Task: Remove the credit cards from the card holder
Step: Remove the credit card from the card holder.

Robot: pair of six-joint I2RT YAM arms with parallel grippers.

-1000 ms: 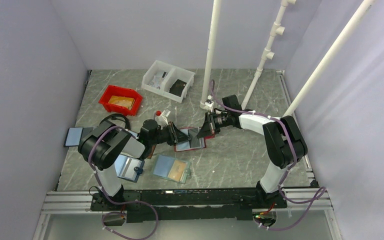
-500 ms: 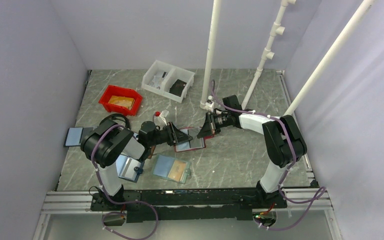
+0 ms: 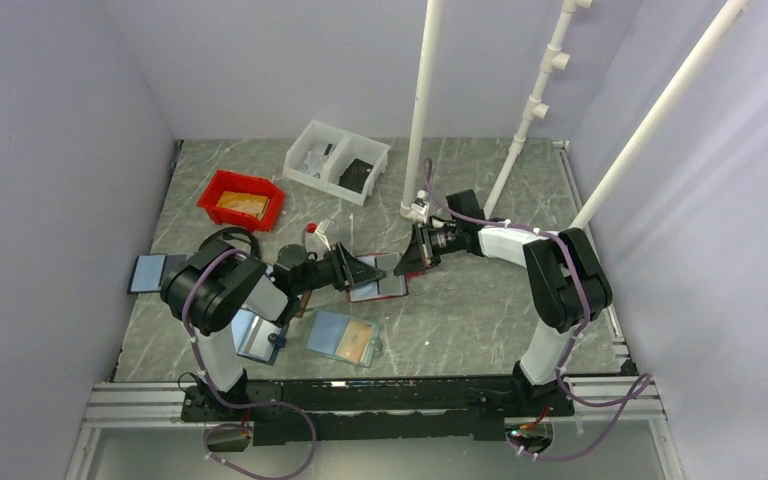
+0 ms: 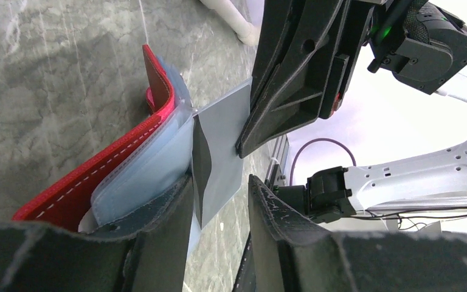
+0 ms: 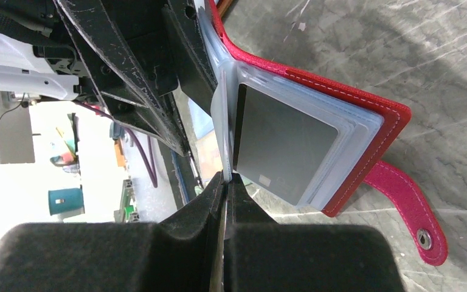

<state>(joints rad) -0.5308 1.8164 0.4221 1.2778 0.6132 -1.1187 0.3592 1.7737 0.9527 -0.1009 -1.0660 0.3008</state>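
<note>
- While the right gripper is pinching the edge of a pale blue-grey card, its fingers are pressing tight together on it.
- Fingers of the left gripper are standing spread, one on each side of that card's lower end; contact unclear.
- Red card holder is being held open above the table between both arms, pink-red tab trailing flat.
- One dark grey card is sitting in a clear sleeve.

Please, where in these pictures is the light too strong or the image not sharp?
Left wrist: the background behind the right tool is washed out to white, and the left tool at the bottom edge looks soft. Right wrist: the left side is overexposed too, yet the card holder is sharp. Top external: even light, soft shadows, no glare.
</note>
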